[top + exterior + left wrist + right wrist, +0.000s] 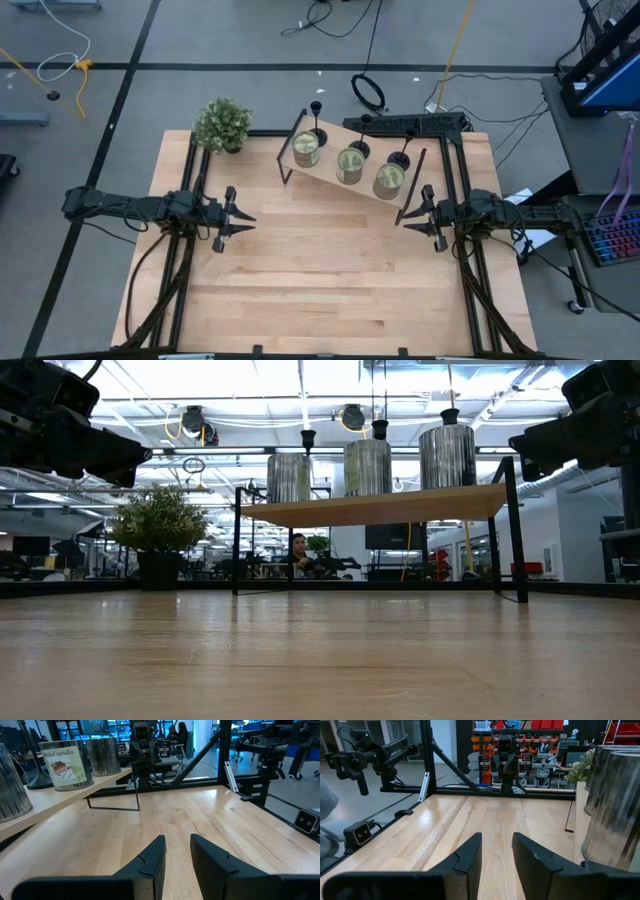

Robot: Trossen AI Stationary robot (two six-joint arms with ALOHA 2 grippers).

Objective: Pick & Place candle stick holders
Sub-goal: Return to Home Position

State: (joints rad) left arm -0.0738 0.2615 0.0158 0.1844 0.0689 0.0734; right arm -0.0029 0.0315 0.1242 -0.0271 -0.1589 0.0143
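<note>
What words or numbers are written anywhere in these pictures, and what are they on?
"nted candles": on the label of the middle silver candle tin on the shelf, seen in the left wrist view. The start of the first word curves out of sight.
Nothing else can be read. Any writing on the red bins far behind the table is too small.

Shiny ribbed metal jars [369,467], smooth wooden shelf [372,510].
</note>
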